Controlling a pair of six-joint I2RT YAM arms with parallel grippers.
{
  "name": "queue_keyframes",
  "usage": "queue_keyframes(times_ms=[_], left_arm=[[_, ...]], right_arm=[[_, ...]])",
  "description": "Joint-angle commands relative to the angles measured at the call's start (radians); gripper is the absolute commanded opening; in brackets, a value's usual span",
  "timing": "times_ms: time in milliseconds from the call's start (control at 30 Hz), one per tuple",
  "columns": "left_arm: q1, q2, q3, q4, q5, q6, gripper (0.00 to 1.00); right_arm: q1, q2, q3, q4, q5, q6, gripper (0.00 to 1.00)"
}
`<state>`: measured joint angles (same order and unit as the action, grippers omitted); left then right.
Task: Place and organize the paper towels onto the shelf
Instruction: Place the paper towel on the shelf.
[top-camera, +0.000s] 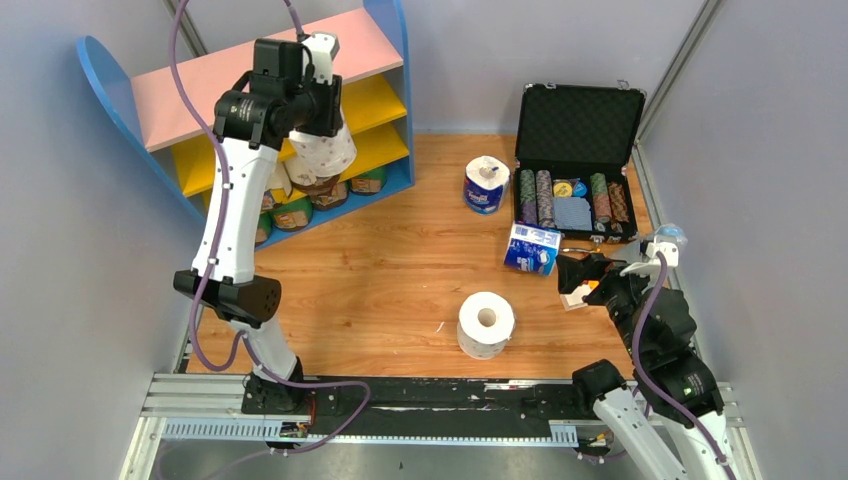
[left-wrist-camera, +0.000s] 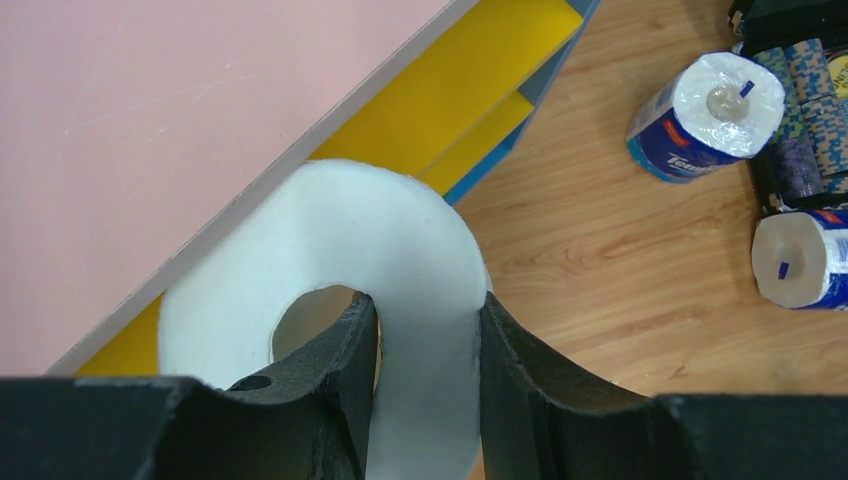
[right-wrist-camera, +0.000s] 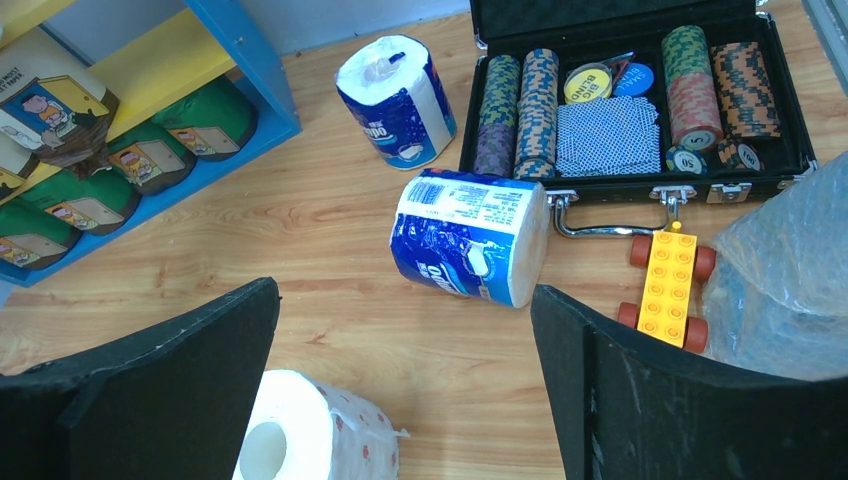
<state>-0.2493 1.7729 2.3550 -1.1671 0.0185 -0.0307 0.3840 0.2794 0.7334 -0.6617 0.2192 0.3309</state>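
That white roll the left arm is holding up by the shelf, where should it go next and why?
Probably forward and down onto a yellow board of the shelf. The left gripper pinches the white roll by its wall, one finger inside the core, held below the pink top.

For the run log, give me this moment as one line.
left gripper: shut on white roll near shelf | right gripper: open, empty | floor: three rolls

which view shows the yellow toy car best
The right wrist view: the yellow toy car lies in plain sight, studs and red wheels clear, beside the handle of the black case. In the top external view the right arm mostly hides it. The left wrist view does not show it.
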Motion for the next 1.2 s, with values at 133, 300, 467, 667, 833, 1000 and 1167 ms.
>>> queue_keyframes(times_ms=[133, 300, 467, 667, 833, 1000, 1167], left_arm=[[0.042, 0.047, 0.093, -0.031, 0.05, 0.065, 0.0], [0.043, 0.054, 0.132, -0.012, 0.017, 0.084, 0.0], [0.044, 0.048, 0.127, 0.033, -0.015, 0.139, 0.0], [0.043, 0.026, 0.121, 0.082, -0.008, 0.22, 0.0], [0.042, 0.0, 0.115, 0.097, 0.016, 0.26, 0.0], [0.04, -0.027, 0.09, 0.123, 0.06, 0.271, 0.0], [0.041, -0.044, 0.013, 0.174, 0.007, 0.331, 0.01]], right_arm=[[-0.001, -0.006, -0.006, 0.03, 0.015, 0.002, 1.0], [-0.002, -0.007, -0.007, 0.031, 0.018, 0.002, 1.0], [-0.001, -0.008, -0.008, 0.031, 0.018, 0.002, 1.0], [-0.002, -0.003, -0.008, 0.031, 0.022, 0.002, 1.0], [-0.002, 0.003, -0.008, 0.031, 0.024, 0.003, 1.0], [-0.002, 0.009, -0.006, 0.031, 0.024, 0.004, 1.0], [-0.002, 0.006, -0.008, 0.031, 0.025, 0.003, 1.0]])
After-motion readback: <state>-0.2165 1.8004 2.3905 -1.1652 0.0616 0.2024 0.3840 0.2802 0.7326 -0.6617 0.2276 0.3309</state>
